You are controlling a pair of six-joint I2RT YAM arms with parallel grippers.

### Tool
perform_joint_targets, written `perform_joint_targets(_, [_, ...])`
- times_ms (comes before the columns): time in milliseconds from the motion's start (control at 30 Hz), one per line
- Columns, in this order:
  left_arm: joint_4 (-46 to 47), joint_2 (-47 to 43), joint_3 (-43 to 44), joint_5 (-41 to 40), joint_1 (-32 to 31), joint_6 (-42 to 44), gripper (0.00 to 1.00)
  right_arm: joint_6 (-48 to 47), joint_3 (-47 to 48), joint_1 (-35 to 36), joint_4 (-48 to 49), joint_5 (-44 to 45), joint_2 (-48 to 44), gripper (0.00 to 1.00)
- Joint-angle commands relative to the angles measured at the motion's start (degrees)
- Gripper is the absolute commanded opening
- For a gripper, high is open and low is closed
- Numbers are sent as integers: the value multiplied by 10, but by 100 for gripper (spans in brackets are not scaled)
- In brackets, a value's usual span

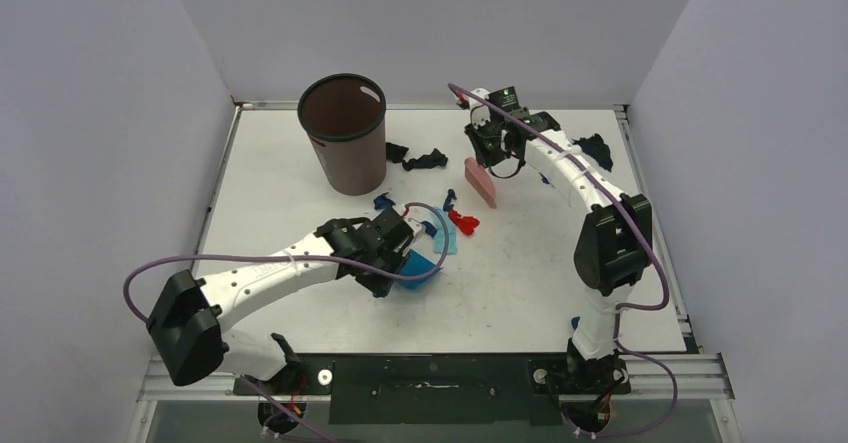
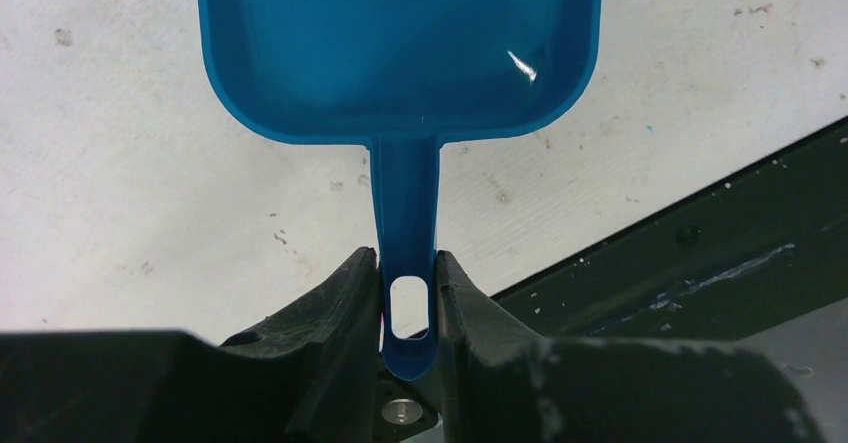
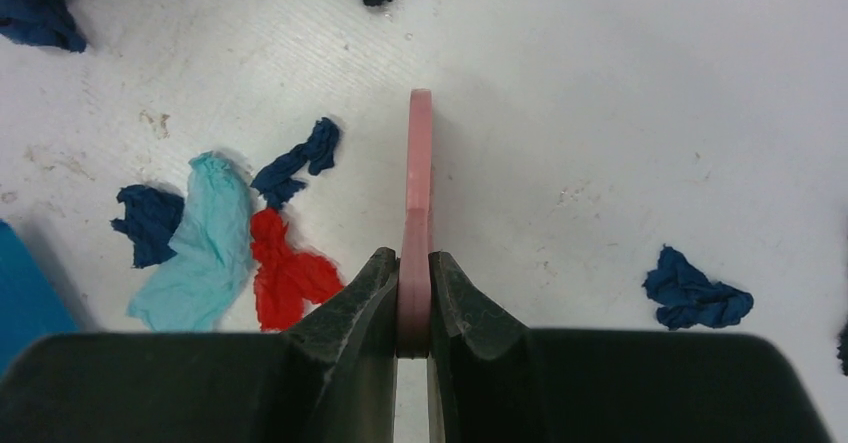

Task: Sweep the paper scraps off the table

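Where visible: four dark-blue paper scraps [image 3: 695,288], one brush [image 3: 420,183].

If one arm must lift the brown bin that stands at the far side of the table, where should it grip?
Probably the rim of the brown bin, from straight above, with one finger inside the wall and one outside. The bin stands upright with its mouth open, and its round body looks too wide for the jaws to span.
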Motion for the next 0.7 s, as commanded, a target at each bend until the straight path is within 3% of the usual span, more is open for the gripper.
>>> perform_joint_targets(0, [51,49,18,8,5,13,0,3,19,44,-6,11,16,5])
perform_joint_targets(300, [101,133,22,41,17,21,0,22,-13,120,-62,-58,15,5])
perform_joint_targets(667, [154,161,22,32,18,14,0,45,-26,137,-88,-189,-35,5])
